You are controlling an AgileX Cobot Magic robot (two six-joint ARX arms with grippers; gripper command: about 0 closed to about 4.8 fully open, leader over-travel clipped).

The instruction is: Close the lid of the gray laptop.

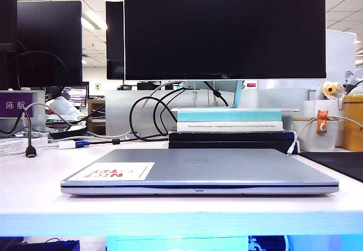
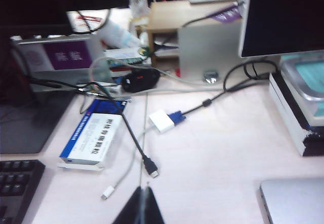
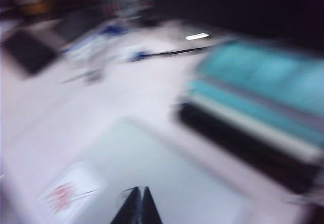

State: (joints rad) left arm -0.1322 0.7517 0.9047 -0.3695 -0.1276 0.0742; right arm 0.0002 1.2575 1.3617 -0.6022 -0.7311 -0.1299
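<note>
On the white surface [image 1: 34, 197], front & centre, the gray laptop [image 1: 199, 174] lies flat w/ the lid [image 1: 227, 164] already down; sticker [image 1: 118, 171] at its corner. Left pincer [image 2: 142, 206] hangs over loose cables beside the laptop's corner, tips pressed together, holding nothing. Right pincer [image 3: 138, 206] hovers above the lid, tips together too, view blurred. Lid prob. thin, stiff, smooth/slippery: push flat near front edge, don't pinch.

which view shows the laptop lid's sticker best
The exterior view: the sticker sits sharp on the closed lid. The right wrist view shows it blurred; the left wrist view catches only a lid corner.
</note>
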